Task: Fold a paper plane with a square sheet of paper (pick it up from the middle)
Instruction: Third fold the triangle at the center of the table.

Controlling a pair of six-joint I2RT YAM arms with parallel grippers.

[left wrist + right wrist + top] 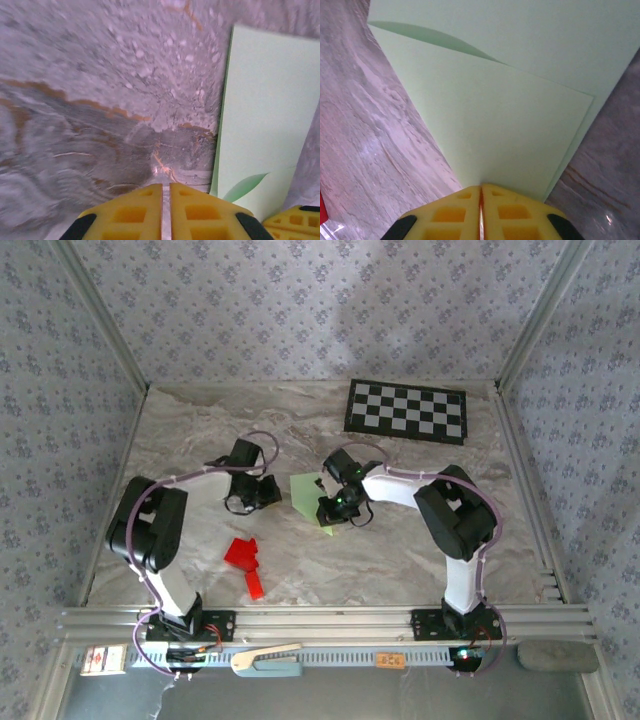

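Half-folded green sheet between two closed grippers at mid-table

The square sheet of paper point(306, 492) lies flat on the marbled table point(200, 430), one flap folded over itself and bowing up slightly at the crease. The right gripper point(481, 187) rests at the flap's near edge with its yellow fingers pressed together; whether they nip the paper cannot be told. In the top view its wrist covers the sheet's right part. The left gripper point(165, 186) sits just left of the sheet over bare table, its fingers nearly together with only a thin slit between them and nothing in them. A small red paper shape point(245, 562) lies well apart, nearer the left arm's base. A black-and-white checkerboard point(407, 410) lies at the far right of the table, clear of both arms
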